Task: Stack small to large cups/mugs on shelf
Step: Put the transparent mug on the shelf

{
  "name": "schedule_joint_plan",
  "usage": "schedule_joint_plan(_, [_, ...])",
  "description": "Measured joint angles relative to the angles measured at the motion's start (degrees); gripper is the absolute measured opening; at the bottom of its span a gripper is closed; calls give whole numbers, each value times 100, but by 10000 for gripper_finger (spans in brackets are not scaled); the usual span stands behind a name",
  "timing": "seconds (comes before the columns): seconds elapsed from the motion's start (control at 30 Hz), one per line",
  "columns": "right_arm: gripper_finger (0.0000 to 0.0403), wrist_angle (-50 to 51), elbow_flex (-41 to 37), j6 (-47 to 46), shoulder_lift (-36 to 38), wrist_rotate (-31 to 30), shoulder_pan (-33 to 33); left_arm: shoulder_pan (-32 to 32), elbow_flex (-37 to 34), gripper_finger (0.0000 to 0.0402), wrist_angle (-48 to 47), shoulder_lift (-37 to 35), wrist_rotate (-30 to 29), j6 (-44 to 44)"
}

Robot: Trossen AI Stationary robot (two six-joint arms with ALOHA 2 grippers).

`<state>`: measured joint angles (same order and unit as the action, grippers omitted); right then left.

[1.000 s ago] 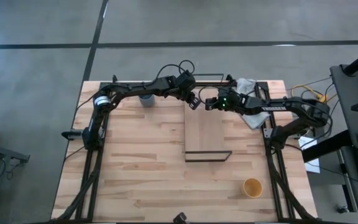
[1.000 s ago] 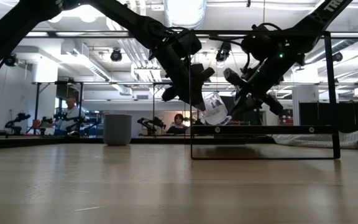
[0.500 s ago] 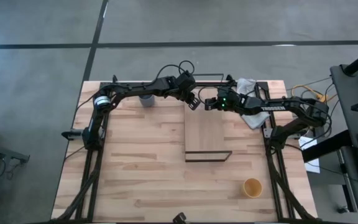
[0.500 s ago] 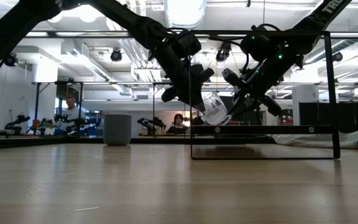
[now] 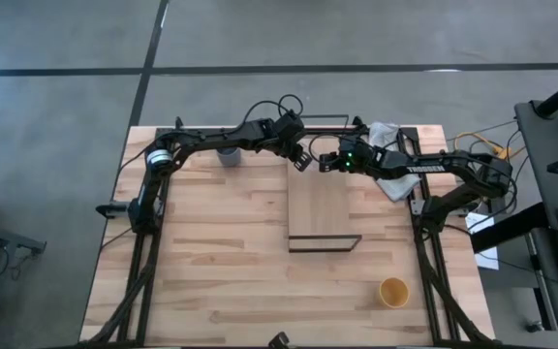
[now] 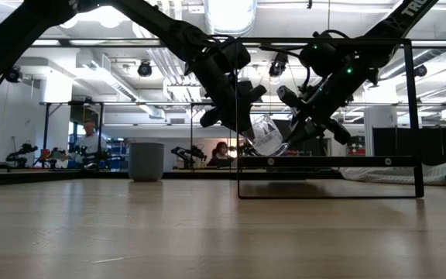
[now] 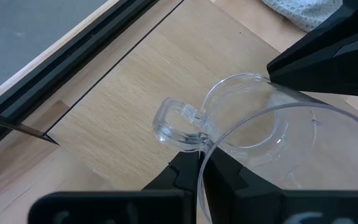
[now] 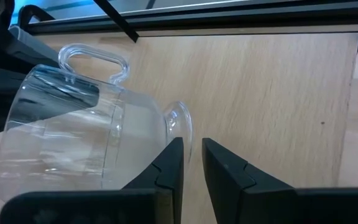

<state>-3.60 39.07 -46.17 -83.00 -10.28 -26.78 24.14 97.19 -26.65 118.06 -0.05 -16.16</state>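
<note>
Far left of the table, the blue-grey cup (image 5: pixel 228 155) sits upright on the planks, just beside the left arm's forearm; in the low view (image 6: pixel 146 161) it stands alone, well left of the shelf.

The left gripper (image 5: pixel 301 158) is up in the air at the far end of the shelf (image 5: pixel 324 206), and it's pinching the rim of the glass (image 6: pixel 266 136). In the left wrist view the two fingers (image 7: pixel 185 174) are squeezed onto the glass (image 7: pixel 253 130) wall right next to its little handle. The glass is tilted hard, hanging over the shelf board without touching it.

The right gripper (image 5: pixel 325 162) is right there too, just to the right of the left one. Its fingers (image 8: pixel 169 163) are nearly together, with only a narrow gap, right at the foot of the glass (image 8: pixel 92 134). I honestly can't tell if they're actually gripping the foot or just sitting beside it.

A white cloth (image 5: pixel 387 136) is bunched at the far right edge, partly under the right arm.

The yellow cup (image 5: pixel 393 291) is upright on the planks, near right, well away from the shelf and both arms.
</note>
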Motion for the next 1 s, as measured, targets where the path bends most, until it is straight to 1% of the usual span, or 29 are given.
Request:
schedule_joint_plan(0.27, [54,20,0,4,0,6,-44,-3,27,0,0,0,17,12])
schedule_joint_plan(0.33, [54,33,0,43,-5,59,-71,-9,48,0,240,0,291,28])
schedule_joint_plan(0.37, [54,34,0,49,-18,132,-80,-17,82,0,347,2,339,71])
schedule_joint_plan(0.5, [54,42,0,26,-31,260,-81,-21,138,0,435,0,319,118])
schedule_joint_plan(1.0, [54,0,-4,11,-188,282,-138,-24,201,0,464,2,363,170])
